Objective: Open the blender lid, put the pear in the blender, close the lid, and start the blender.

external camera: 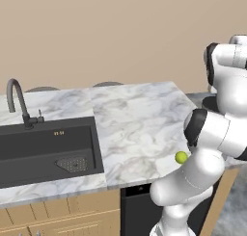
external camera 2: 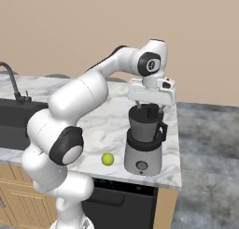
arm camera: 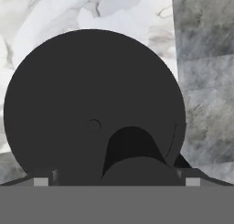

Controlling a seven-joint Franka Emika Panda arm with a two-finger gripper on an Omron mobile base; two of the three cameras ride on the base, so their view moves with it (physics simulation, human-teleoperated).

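Observation:
The grey blender (external camera 2: 143, 153) stands near the counter's front right corner, its jar handle (external camera 2: 163, 130) pointing right. The black blender lid (arm camera: 87, 99) lies flat on the jar, and its stubby knob (arm camera: 132, 157) shows at the bottom of the hand view. My gripper (external camera 2: 149, 106) hangs straight over the jar, pointing down. It is open, with a finger on each side of the knob and nothing held. The pear (external camera 2: 108, 159) lies on the marble just left of the blender base; it shows also in the left base view, pear (external camera: 181, 157), beside my arm.
A dark sink (external camera: 48, 148) with a curved faucet (external camera: 17, 102) takes up the counter's left part. The counter (external camera 2: 116, 125) ends just right of the blender, with grey floor (external camera 2: 205, 167) beyond. My arm's elbow reaches over the marble left of the jar.

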